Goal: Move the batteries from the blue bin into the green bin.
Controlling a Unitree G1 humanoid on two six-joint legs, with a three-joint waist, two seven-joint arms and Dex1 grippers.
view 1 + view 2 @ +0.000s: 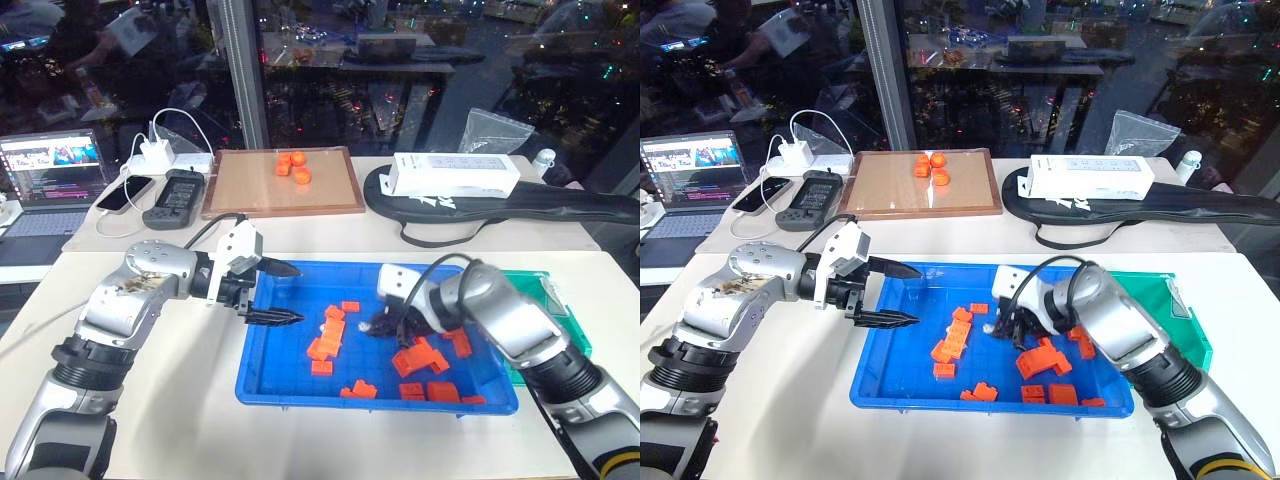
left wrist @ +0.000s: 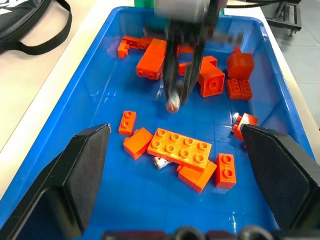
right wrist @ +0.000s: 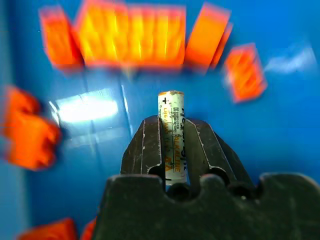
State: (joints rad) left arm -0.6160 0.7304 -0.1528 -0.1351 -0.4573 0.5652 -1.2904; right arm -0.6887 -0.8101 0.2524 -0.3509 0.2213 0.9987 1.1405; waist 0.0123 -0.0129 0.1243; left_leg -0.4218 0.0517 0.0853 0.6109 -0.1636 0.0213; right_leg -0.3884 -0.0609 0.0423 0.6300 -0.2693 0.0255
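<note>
Right gripper (image 3: pixel 171 131) clamped on battery (image 3: pixel 172 130) – "ALKALINE" and plus mark legible – above blue bin (image 1: pixel 262 385) floor, among orange bricks (image 1: pixel 327 343). Left gripper (image 1: pixel 282 293) spread wide over bin's left end. Green bin (image 1: pixel 556 310) beside right end.

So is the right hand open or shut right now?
Shut: the right hand has both fingers pressed against a battery, above the blue bin.
</note>
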